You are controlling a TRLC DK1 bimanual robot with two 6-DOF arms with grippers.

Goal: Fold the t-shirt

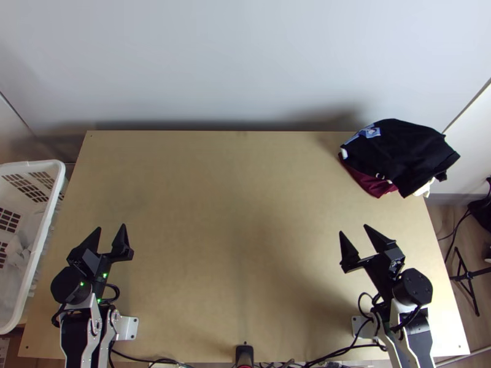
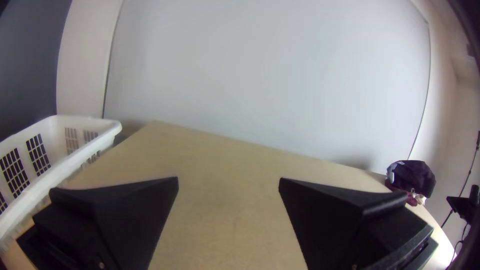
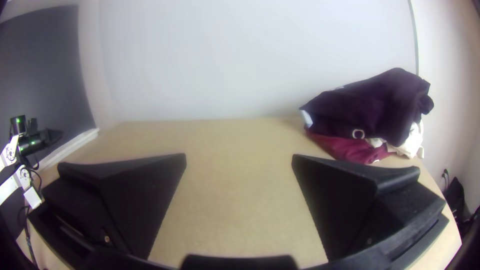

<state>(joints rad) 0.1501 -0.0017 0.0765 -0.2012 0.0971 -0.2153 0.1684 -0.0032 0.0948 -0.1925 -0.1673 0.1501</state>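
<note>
"Where are the clothes?"

"Heaped on the table's far right corner: a black garment, bunched, over maroon cloth and white cloth. Which is the t-shirt, I can't tell."

"Grippers?"

"Left gripper near the left edge, right gripper nearer the right; both spread wide."

"And beside the left edge?"

"A white basket."

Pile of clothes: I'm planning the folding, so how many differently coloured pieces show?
3: a black piece on top, a maroon piece below it, and a white piece poking out to the maroon one's right. More may be hidden.
</note>
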